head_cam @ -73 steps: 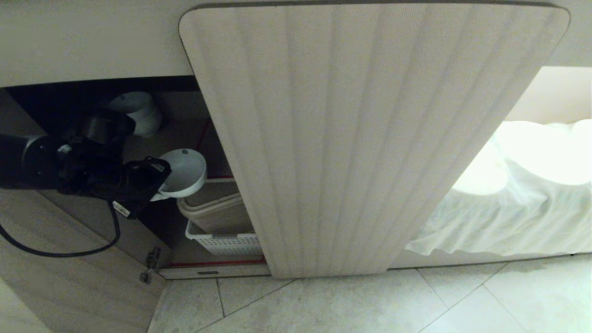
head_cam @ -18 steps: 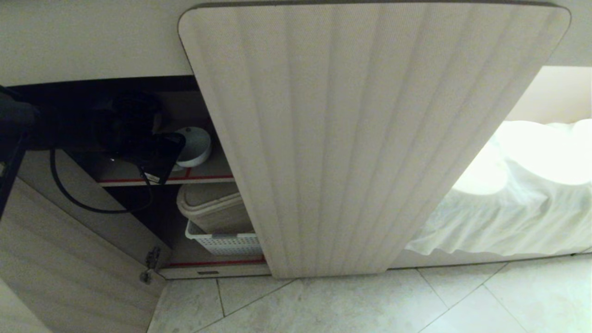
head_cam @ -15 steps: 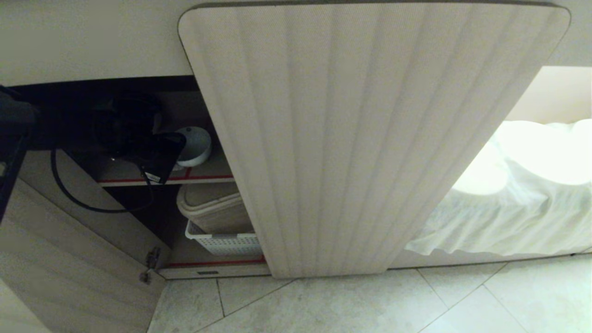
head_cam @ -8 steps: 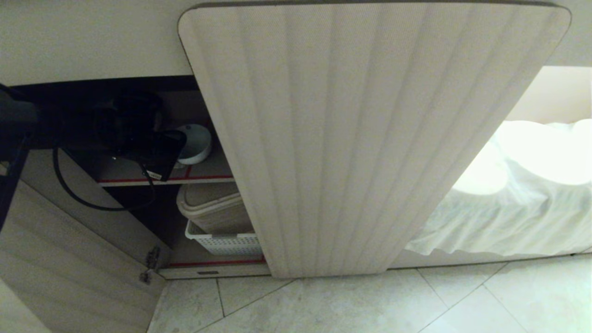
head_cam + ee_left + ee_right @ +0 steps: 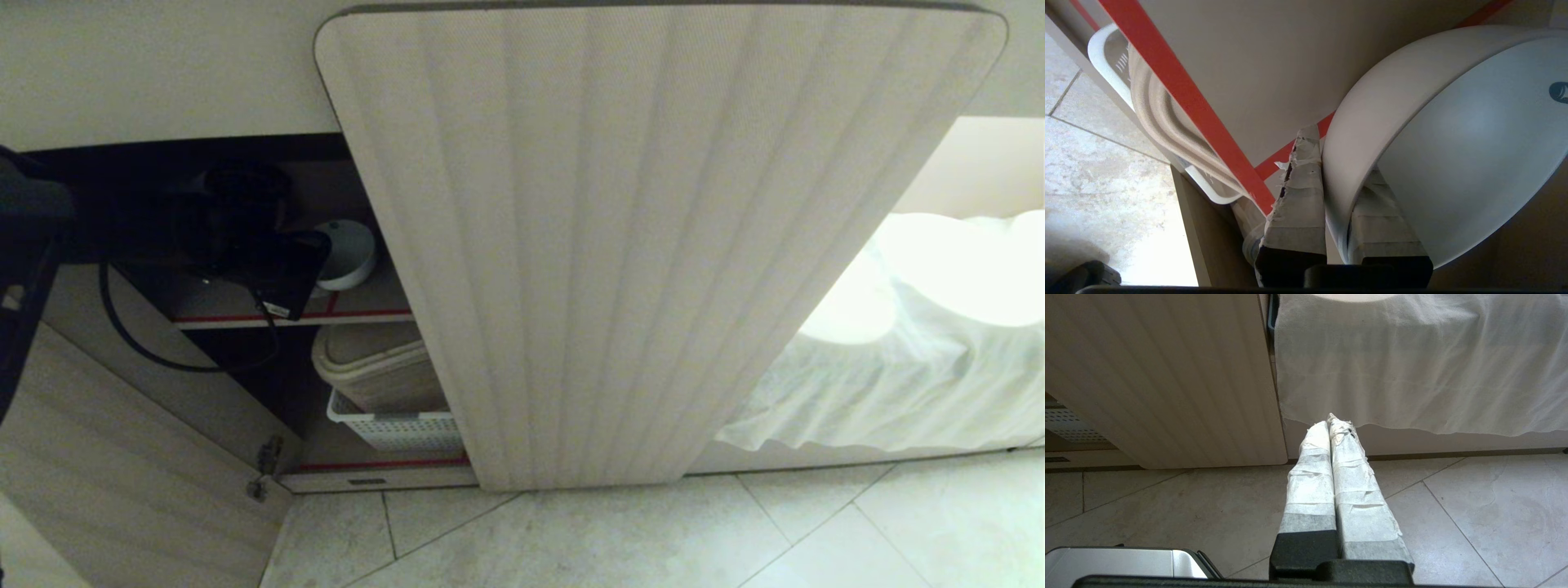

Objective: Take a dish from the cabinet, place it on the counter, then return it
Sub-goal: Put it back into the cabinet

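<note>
Starting with the head view: you're looking into the cabinet (image 5: pixel 359 196), its left door (image 5: pixel 122 457) swung open and the right fluted door (image 5: pixel 637 245) hanging in front. On the lower shelf a white perforated basket (image 5: pixel 392 429) is carrying a beige tub (image 5: pixel 375 367) nested inside it; what the tub holds is not showing. On the red-edged upper shelf (image 5: pixel 367 306), the dish (image 5: pixel 347 253) is sitting tilted, its open side facing you. Your left gripper (image 5: pixel 314 265) is reaching in from the left, right at the bowl's near rim, though the black body is hiding its tips here. To the right, a white cloth (image 5: pixel 898 376) is draping over another opening.

Over to the left wrist view: your two taped fingers (image 5: pixel 1298 204) are pinching the white bowl (image 5: pixel 1453 143) by its rim, one pad outside the wall, the other inside. The jaws are standing narrow, with just the rim between them. The bowl is looking empty. The red tape (image 5: pixel 1180 94) is running along the shelf edge, with the basket (image 5: pixel 1106 61) and tub (image 5: pixel 1155 110) below it.

Now the right wrist view: your right gripper (image 5: pixel 1331 424) is hanging above the floor tiles (image 5: pixel 1453 514) just before the door (image 5: pixel 1167 375) and the cloth (image 5: pixel 1412 363), fingers pressed together, holding nothing.
</note>
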Tool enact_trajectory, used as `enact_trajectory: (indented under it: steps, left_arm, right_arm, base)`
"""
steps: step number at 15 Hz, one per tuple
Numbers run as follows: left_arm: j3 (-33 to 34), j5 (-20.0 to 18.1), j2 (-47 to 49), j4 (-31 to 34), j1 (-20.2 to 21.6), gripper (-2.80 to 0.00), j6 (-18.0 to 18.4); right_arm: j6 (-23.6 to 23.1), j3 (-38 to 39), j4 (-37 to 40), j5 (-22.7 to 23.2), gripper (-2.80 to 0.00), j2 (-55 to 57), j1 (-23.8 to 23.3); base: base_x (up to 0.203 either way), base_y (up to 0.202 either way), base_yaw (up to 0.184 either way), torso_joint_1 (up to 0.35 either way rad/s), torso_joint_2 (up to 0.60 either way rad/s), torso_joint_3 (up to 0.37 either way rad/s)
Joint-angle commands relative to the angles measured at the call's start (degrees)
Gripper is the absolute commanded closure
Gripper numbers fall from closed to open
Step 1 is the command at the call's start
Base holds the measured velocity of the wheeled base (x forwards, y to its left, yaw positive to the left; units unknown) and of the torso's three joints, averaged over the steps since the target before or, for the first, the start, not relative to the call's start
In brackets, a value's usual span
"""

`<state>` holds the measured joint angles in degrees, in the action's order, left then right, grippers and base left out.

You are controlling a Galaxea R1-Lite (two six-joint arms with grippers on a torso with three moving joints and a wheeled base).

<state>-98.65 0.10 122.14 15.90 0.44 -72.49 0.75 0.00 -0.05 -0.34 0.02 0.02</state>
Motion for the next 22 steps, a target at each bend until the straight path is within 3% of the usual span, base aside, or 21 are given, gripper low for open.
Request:
enact_trajectory:
  steps: [1, 22]
  left_arm:
    - [0.11, 0.06, 0.28, 0.10, 0.00, 0.00, -0.38]
    - [-5.50, 0.08, 3.90, 0.10, 1.06, 0.00, -0.11]
  right_arm:
    - [0.04, 0.00, -0.04, -0.01, 0.00, -0.02, 0.06]
    - [0.04, 0.00, -0.04, -0.01, 0.00, -0.02, -0.02]
  base:
    - [0.000, 0.000, 0.000, 0.000, 0.00, 0.000]
    - [0.000, 0.000, 0.000, 0.000, 0.00, 0.000]
